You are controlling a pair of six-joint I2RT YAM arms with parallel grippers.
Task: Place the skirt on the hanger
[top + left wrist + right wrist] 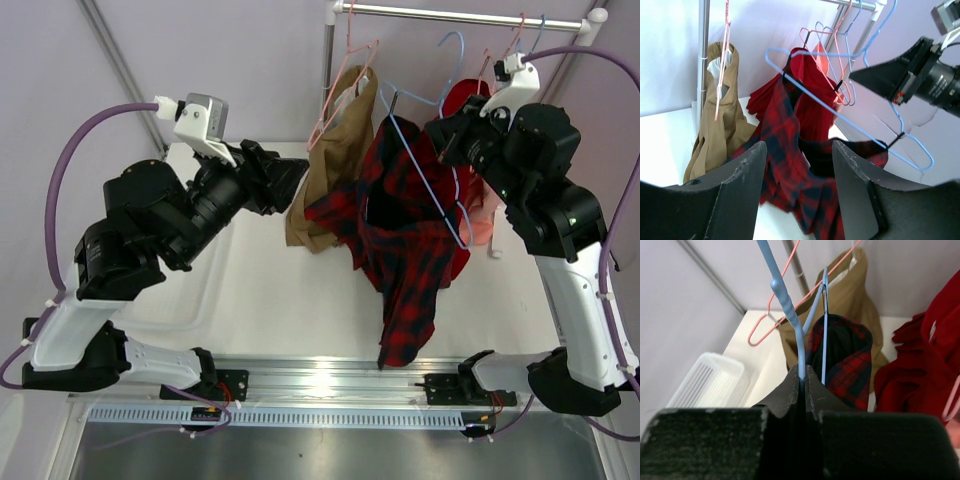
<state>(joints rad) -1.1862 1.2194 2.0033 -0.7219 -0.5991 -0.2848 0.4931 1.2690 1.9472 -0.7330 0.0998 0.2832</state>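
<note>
Right end effector (801,375): clamped tight on the neck of the hanger (782,295), just under the hook. It holds the frame up, tilted, above the far right part of the bench (250,290).
Left end effector (799,150): jaws part open with nothing in them, facing the cloth from the left and apart from it.
Skirt (405,230): hung from the hanger's clips in mid-air, bunched at the top, with one long tail dropping toward the near edge. I can't tell whether that tail touches the bench.
Step in hand: by my reading, getting the hanger, with the skirt clipped on, onto the rail.
Doing it well: keep hold of the hanger and bring its hook over the rail. Set the hook on the rail with the right side while the skirt stays in its clips. Go gently, because a hard tug could drag the whole garment off.
Left wrist view adds: the blue wire holds the plaid folds below it by black clips, and its far shoulder is bare. The plain red garment (815,90) hangs right behind.
Right wrist view adds: the grip itself, closed around the wire, and a white basket (705,382) below.
Top view adds: both arms together, the rail (460,12), and the tan garment (335,170) just beside the skirt.
</note>
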